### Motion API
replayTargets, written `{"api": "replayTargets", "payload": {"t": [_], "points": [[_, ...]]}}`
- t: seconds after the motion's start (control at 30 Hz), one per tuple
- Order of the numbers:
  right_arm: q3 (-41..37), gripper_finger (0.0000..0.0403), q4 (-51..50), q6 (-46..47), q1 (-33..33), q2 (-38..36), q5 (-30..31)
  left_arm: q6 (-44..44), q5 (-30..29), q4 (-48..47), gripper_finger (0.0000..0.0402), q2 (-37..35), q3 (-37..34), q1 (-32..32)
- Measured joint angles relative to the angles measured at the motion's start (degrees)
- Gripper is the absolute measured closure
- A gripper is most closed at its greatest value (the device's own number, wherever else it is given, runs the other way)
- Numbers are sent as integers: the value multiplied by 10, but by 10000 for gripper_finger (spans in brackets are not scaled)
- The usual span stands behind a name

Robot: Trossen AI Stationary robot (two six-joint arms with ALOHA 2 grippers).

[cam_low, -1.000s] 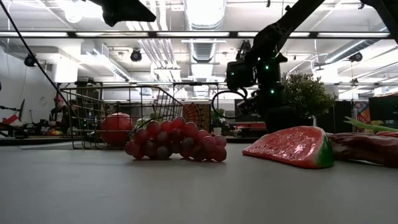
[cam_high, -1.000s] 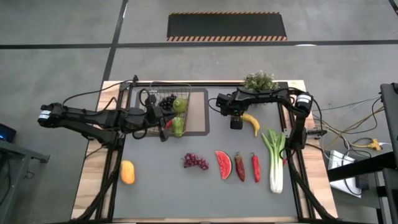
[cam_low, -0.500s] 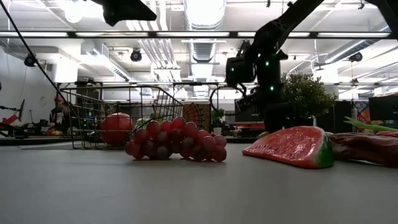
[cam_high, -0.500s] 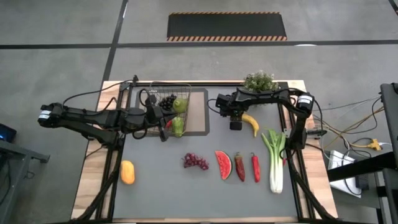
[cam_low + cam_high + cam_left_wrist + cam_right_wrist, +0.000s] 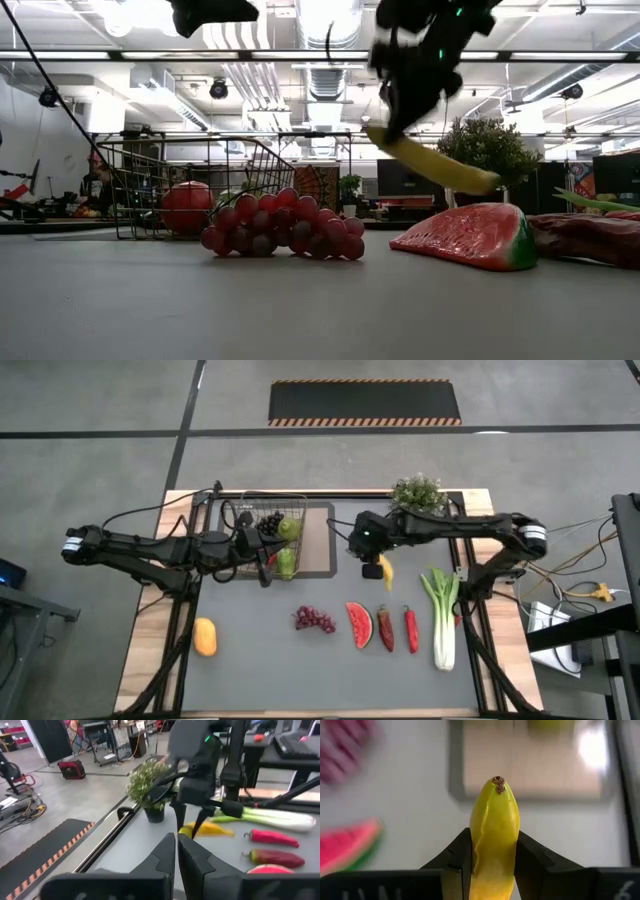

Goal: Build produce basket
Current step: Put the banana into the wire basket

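I have the curved yellow toy banana (image 5: 494, 835) pinched between the right gripper (image 5: 372, 569) fingers (image 5: 454, 860), clamped near one end with the stem tip projecting ahead of them, lifted clear of the grey tabletop (image 5: 260, 670) and not yet at the dark wire-mesh basket (image 5: 272, 536). I judge it light, stiff and smooth-skinned, so likely to pivot in the pinch. The left gripper (image 5: 176, 851), fingers pressed together and empty, waits at the basket.
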Motion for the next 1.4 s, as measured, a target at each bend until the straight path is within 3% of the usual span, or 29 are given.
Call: {"api": "replayTargets", "payload": {"t": [0.13,0.27,0.43,0.53,1.1,1.23,1.4], "points": [[-58,307,181,-5,39,-66,-13,0,9,37,361,16,-8,0],[-140,307,393,-1,69,-113,-14,0,26,82,294,40,-18,0],[-234,306,645,30,79,-123,-12,0,64,163,214,100,-19,0],[-264,306,737,31,80,-115,-12,2,65,223,184,146,-19,0],[-269,306,784,35,80,-102,-42,-1,70,431,173,315,-4,12],[-269,306,785,35,80,-102,-42,-1,71,436,205,325,-3,12],[-269,300,786,35,81,-102,-43,0,68,436,276,324,-4,12]]}}
